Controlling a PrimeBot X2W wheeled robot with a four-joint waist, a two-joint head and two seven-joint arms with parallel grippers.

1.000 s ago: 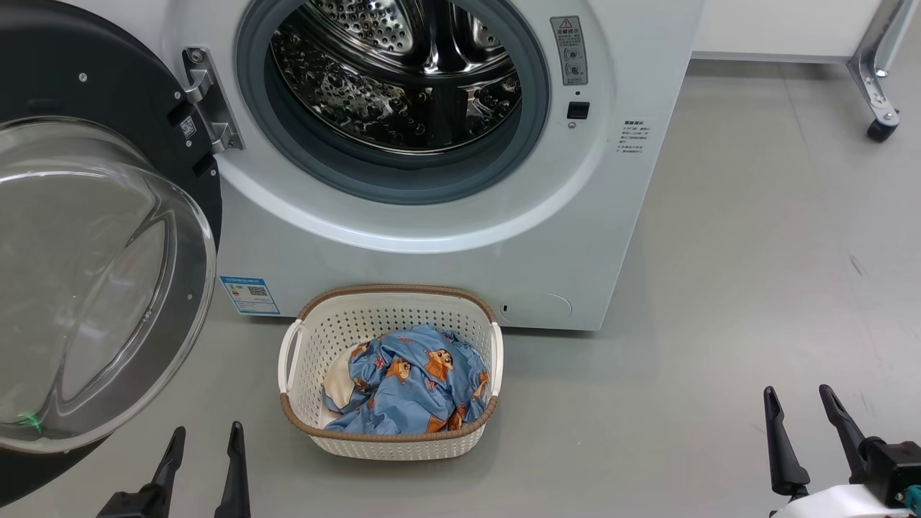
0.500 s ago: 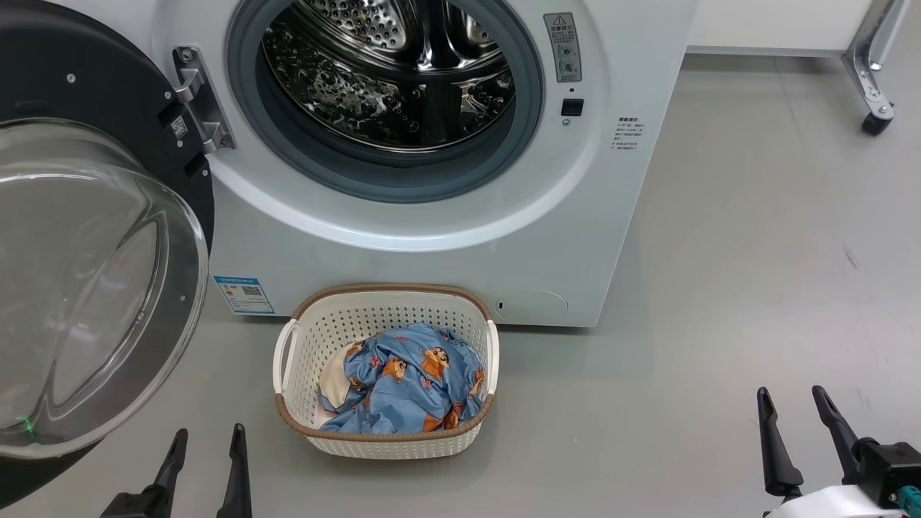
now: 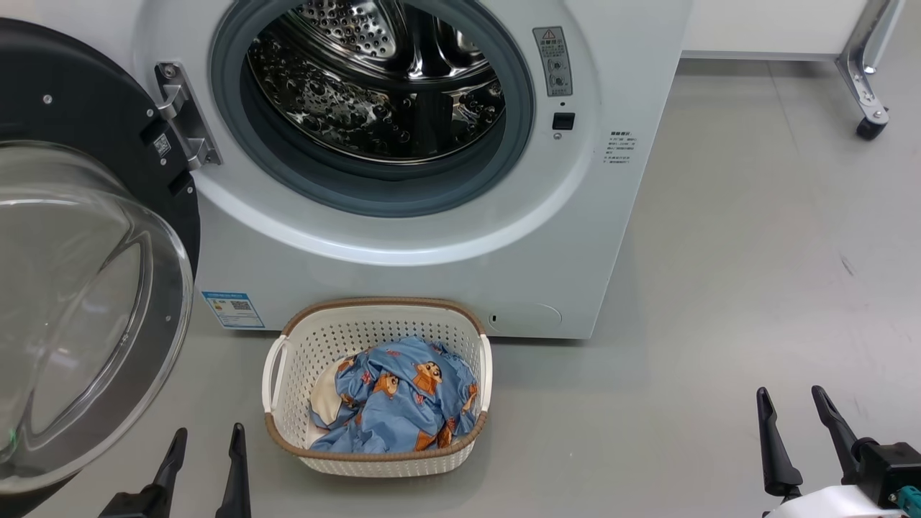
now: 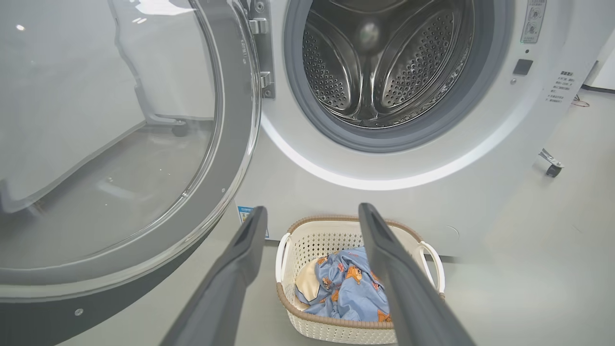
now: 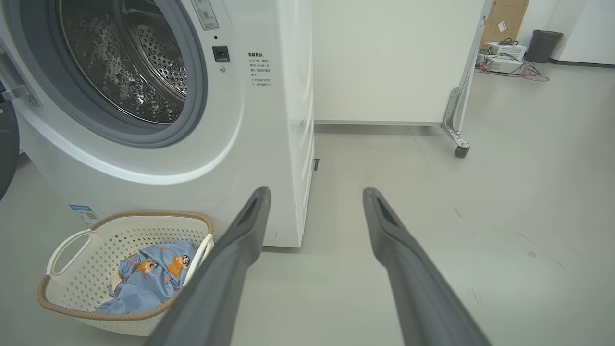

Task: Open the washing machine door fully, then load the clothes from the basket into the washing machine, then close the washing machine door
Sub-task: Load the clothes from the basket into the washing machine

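Washing machine door [image 3: 79, 288] swung wide open at 9 o'clock of washing machine [image 3: 432, 244]. Left gripper [image 3: 207, 432] at 7 o'clock of basket [image 3: 381, 302], released, empty. Basket on floor [image 3: 719, 288], 6 o'clock of drum [image 3: 374, 93], clothes [image 3: 403, 396] heaped inside. Right gripper [image 3: 790, 392] at 4 o'clock, released, empty, well apart.

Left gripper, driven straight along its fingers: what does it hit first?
The left gripper probably meets the washing machine front below the drum opening, passing over the basket; depth is unclear, so the basket's far rim might come first.
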